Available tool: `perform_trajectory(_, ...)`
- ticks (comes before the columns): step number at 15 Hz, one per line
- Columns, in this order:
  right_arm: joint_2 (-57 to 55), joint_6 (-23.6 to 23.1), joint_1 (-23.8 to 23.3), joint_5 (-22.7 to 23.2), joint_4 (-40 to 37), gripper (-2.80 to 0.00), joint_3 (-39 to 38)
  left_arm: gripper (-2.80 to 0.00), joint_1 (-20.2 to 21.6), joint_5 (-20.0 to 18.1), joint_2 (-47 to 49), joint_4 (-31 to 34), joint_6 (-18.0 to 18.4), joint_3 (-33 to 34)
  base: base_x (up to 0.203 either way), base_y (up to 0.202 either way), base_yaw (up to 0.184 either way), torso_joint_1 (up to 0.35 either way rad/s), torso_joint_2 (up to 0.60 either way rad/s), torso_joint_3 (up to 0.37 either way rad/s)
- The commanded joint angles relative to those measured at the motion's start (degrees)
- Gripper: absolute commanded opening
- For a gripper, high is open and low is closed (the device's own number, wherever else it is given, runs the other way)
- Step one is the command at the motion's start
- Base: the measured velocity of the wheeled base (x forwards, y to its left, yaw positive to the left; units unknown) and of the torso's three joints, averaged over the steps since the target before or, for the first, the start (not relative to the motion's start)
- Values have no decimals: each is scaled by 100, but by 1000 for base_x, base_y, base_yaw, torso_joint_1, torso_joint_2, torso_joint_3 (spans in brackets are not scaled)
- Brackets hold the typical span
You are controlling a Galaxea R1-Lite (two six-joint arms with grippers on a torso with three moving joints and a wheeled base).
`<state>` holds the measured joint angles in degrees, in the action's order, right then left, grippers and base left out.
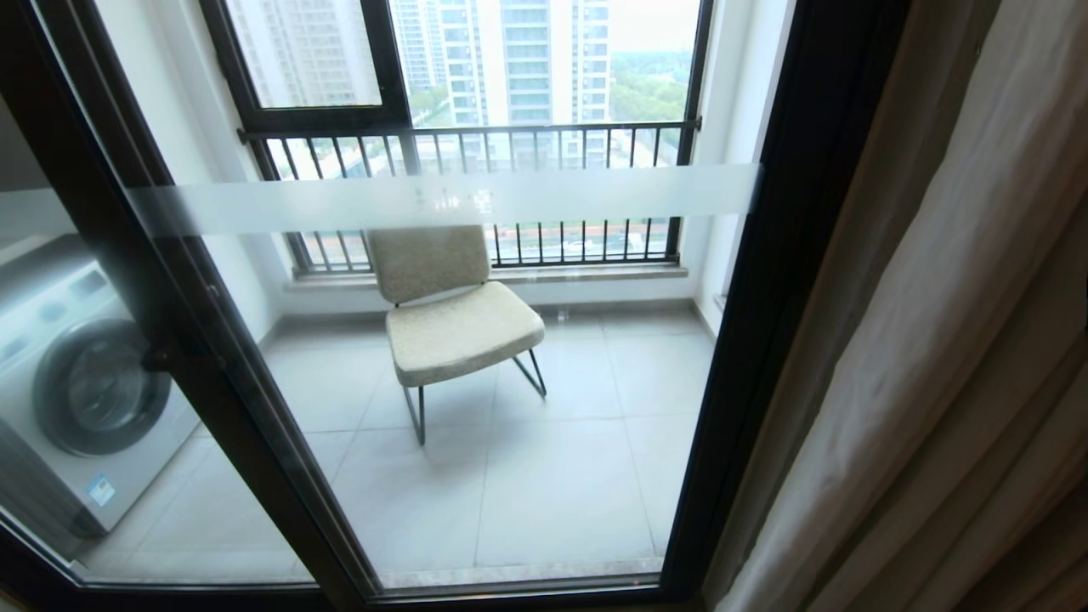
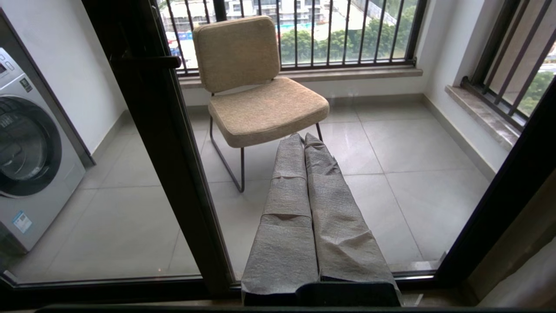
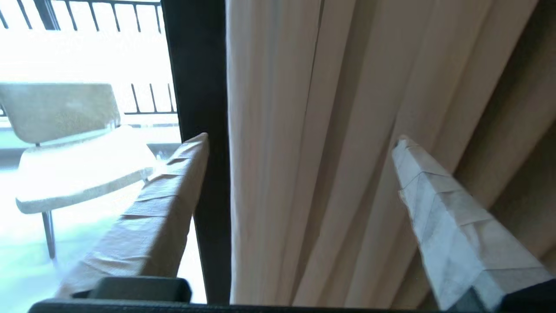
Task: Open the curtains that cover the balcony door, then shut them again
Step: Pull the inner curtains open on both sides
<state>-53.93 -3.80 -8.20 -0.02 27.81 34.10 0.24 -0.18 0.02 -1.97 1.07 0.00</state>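
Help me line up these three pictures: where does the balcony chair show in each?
Head view: the chair stands mid-frame behind the door glass.
Left wrist view: upper middle, beyond the shut left tool.
Right wrist view: far left edge, washed out.
Shared landmark: the window railing behind the chair.

1. We are seeing the curtains [image 1: 935,340] showing plain beige-cream in vertical folds.
2. We are seeing the balcony door [image 1: 765,280] wearing a black frame, with a frosted white band running across its pane.
3. We are noticing the chair [image 1: 450,306] showing speckled oatmeal fabric on thin black legs.
4. We are seeing the washing machine [image 1: 76,382] showing silver-grey with a dark round door.
5. We are noticing grey wrapping covering the left gripper [image 2: 304,139] fingers [image 2: 286,208].
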Motion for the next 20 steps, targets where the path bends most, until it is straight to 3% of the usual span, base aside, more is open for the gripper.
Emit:
perform_trajectory(1, 960, -20, 13, -3, -146, -280, -514, -280, 2, 1, -2, -5, -2, 0, 0, 0, 0, 0, 0, 0)
perform_trajectory(7, 2563, -135, 230, 1, -1421, -280, -1393, -280, 2, 1, -2, -5, -2, 0, 0, 0, 0, 0, 0, 0)
perform_trajectory(13, 3815, -147, 497, -24, -1944, -280, -2428, -280, 2, 1, -2, -5, 6, 0, 0, 0, 0, 0, 0, 0)
perform_trajectory(18, 4177, -148, 639, -18, -2056, -280, -3355, -280, 2, 1, -2, -5, 7, 0, 0, 0, 0, 0, 0, 0)
perform_trajectory(20, 4974, -131, 754, 14, -2635, -280, -3344, -280, 2, 1, -2, -5, 7, 0, 0, 0, 0, 0, 0, 0)
